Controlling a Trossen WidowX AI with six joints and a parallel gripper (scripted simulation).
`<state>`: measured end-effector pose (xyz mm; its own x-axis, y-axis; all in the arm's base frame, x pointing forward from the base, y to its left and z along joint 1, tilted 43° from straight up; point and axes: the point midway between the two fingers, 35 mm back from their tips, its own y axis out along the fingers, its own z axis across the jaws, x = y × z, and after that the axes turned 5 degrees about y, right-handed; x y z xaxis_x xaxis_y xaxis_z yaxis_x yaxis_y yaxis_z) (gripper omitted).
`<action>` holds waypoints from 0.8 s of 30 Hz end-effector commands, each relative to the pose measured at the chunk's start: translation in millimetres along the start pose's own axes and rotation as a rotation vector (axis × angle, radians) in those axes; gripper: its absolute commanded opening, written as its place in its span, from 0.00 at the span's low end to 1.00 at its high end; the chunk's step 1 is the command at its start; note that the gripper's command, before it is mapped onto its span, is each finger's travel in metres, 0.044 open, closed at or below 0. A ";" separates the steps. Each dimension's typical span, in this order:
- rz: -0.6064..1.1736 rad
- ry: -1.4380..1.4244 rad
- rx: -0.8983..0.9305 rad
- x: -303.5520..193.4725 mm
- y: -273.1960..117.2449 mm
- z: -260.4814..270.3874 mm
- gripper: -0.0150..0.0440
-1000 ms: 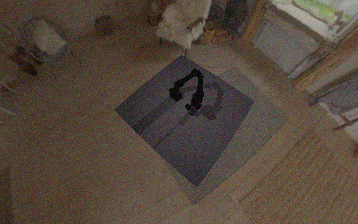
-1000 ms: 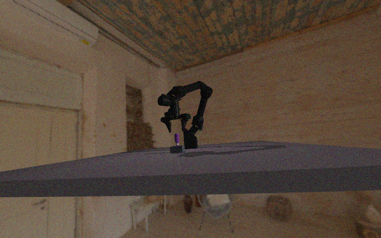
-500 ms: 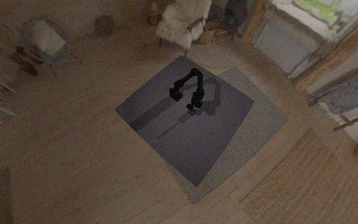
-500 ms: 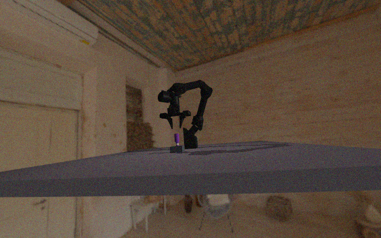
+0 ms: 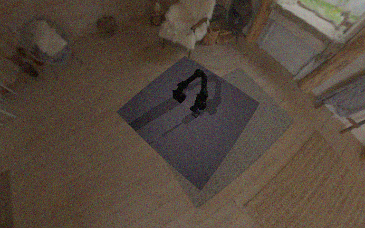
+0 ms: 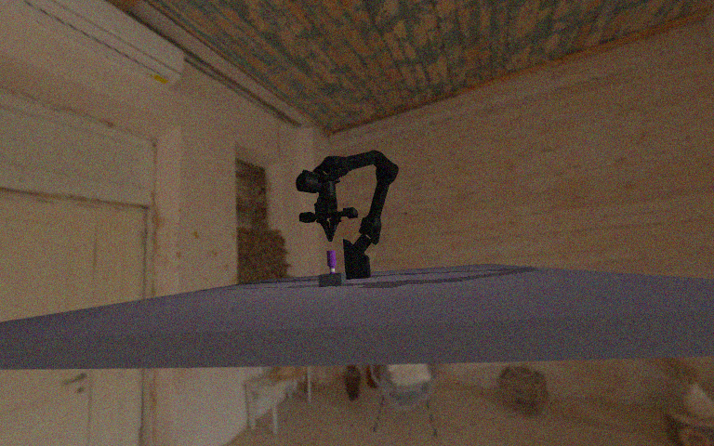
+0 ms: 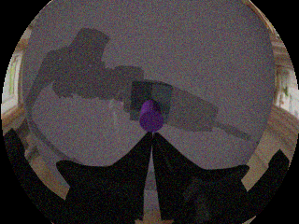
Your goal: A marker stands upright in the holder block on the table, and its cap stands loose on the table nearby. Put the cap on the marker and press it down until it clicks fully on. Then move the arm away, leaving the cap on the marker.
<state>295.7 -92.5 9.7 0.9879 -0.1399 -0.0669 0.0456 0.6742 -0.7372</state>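
The purple cap (image 6: pixel 331 257) sits on top of the marker (image 6: pixel 331 269), which stands upright in the dark holder block (image 6: pixel 331 280) on the purple-grey table (image 6: pixel 368 315), so capping looks done, though whether it is fully clicked down cannot be told from here. The gripper (image 6: pixel 330 237) hangs just above the cap, apart from it, its jaws pressed together on nothing. What seems left is either a closed-finger press on the cap or simply moving the arm away.
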 end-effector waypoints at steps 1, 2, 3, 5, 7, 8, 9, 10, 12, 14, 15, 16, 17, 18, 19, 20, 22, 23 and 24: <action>-0.003 -0.008 0.001 0.3 -0.1 0.2 0.25; -0.003 -0.008 0.001 0.3 -0.1 0.2 0.25; -0.003 -0.008 0.001 0.3 0.2 0.2 0.25; -0.003 -0.008 0.001 0.4 1.4 0.2 0.25; -0.003 -0.008 0.001 0.4 3.3 0.2 0.25; -0.003 -0.008 0.001 0.4 4.5 0.2 0.25; -0.003 -0.008 0.001 0.4 6.0 0.2 0.25; -0.003 -0.008 0.001 0.4 7.5 0.2 0.25; -0.003 -0.008 0.001 0.4 10.6 0.3 0.25; -0.003 -0.008 0.002 0.4 13.4 0.3 0.25; -0.003 -0.008 0.002 0.4 14.8 0.3 0.25; -0.003 -0.008 0.002 0.4 16.1 0.3 0.25; -0.003 -0.008 0.002 0.4 17.5 0.4 0.25; -0.003 -0.008 0.002 0.4 18.9 0.4 0.25; -0.003 -0.008 0.002 0.4 20.2 0.4 0.25; -0.003 -0.008 0.002 0.4 21.6 0.4 0.25; -0.003 -0.008 0.002 0.5 24.4 0.4 0.25; -0.003 -0.008 0.002 0.5 25.7 0.4 0.25; -0.003 -0.008 0.002 0.5 27.1 0.5 0.25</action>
<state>298.5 -78.3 -5.7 0.9901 -0.1304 -0.0522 0.0494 0.6713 -0.7395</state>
